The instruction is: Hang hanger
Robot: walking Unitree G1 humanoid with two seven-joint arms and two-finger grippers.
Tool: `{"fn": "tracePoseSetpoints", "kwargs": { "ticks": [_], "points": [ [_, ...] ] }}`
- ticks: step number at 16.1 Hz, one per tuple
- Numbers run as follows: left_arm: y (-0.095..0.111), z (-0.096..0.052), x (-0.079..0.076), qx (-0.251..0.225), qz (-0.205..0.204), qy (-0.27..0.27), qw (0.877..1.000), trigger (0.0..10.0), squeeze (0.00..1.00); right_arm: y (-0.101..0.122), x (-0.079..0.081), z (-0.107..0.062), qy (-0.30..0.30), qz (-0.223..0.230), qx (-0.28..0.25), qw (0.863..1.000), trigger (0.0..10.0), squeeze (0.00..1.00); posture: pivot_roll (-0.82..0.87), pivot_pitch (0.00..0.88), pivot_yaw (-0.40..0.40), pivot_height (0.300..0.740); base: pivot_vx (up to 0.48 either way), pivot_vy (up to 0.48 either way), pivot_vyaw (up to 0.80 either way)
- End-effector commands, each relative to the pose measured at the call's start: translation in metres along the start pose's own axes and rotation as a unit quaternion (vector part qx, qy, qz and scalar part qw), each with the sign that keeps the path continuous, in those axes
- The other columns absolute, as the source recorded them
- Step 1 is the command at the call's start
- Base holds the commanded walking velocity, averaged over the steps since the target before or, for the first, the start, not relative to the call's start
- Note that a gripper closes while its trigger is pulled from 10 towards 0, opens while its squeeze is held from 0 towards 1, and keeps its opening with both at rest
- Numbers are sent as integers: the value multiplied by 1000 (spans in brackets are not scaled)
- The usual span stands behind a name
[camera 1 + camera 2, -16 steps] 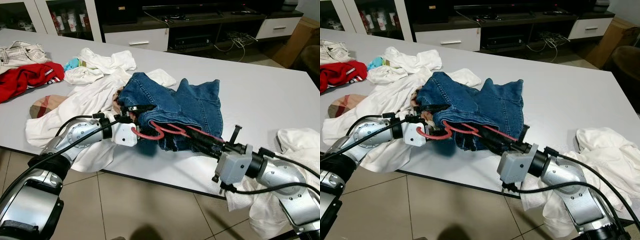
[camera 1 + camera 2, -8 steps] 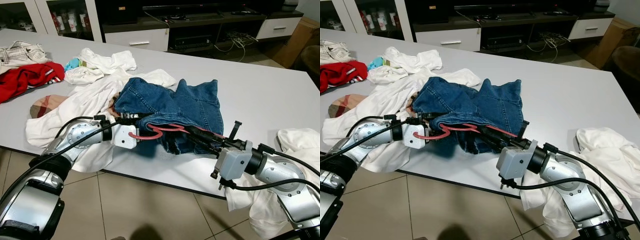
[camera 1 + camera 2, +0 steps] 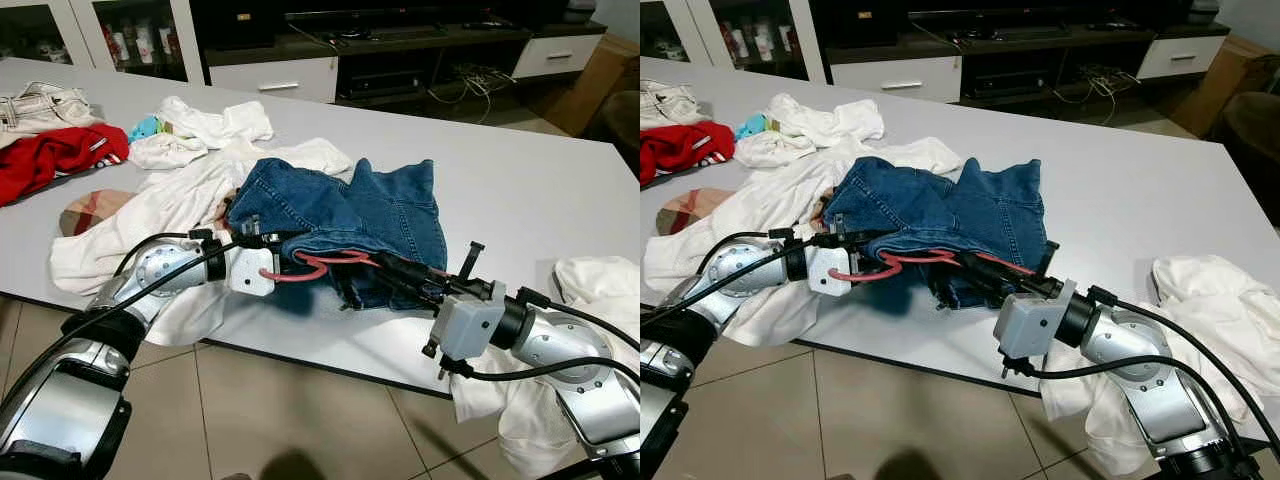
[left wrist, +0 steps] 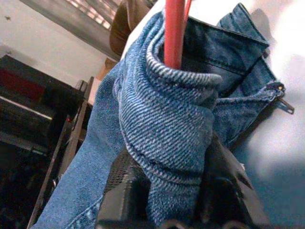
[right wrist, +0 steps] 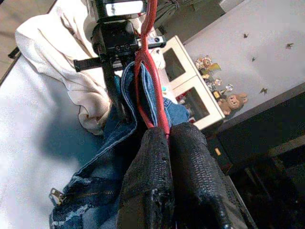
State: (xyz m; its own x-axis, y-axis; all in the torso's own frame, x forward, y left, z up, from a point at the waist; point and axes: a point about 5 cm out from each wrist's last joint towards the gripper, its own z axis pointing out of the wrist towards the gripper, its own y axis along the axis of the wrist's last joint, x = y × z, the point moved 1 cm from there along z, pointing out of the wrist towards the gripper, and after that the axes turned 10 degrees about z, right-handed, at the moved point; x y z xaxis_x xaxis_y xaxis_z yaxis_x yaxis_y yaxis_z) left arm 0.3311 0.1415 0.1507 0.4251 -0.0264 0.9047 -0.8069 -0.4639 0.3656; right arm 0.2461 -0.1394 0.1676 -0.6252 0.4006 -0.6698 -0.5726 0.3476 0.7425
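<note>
Left eye view: the red hanger (image 3: 318, 264) sits inside the blue jeans (image 3: 345, 215) on the grey desk (image 3: 520, 190). The right end effector (image 3: 398, 272) is squeezed tight on one end of the hanger. The left end effector (image 3: 262, 240) is clamped on a fold of the jeans. White clothes (image 3: 190, 190) lie just beside the jeans.

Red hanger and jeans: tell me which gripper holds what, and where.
The right gripper clamps the red hanger by its wire arm. The left gripper pinches a fold of the jeans wrapped over the hanger.
</note>
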Motion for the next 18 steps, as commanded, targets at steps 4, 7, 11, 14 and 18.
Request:
{"fn": "tracePoseSetpoints", "kwargs": {
  "ticks": [4,7,11,14,18],
  "points": [
    [5,9,-1,-17,-8,4,1000,0,0,15,-19,3,-36,-19,-35,999,10000,0,-70,0,-18,740,0,0,0],
    [4,10,6,-16,-51,53,997,0,0,16,-27,3,-65,1,-39,997,10000,0,-70,0,-20,740,0,0,0],
    [1,10,10,-18,-100,95,990,0,0,17,-39,1,-100,47,-50,993,10000,0,-70,0,-21,740,0,0,0],
    [2,11,10,-23,-106,95,990,0,0,18,-40,0,-91,49,-48,994,10000,0,-70,0,-22,740,0,0,0],
    [3,12,8,-27,-105,85,990,0,0,20,-42,0,-71,75,-39,994,10000,200,-73,0,-21,740,0,0,0]
  ]
}}
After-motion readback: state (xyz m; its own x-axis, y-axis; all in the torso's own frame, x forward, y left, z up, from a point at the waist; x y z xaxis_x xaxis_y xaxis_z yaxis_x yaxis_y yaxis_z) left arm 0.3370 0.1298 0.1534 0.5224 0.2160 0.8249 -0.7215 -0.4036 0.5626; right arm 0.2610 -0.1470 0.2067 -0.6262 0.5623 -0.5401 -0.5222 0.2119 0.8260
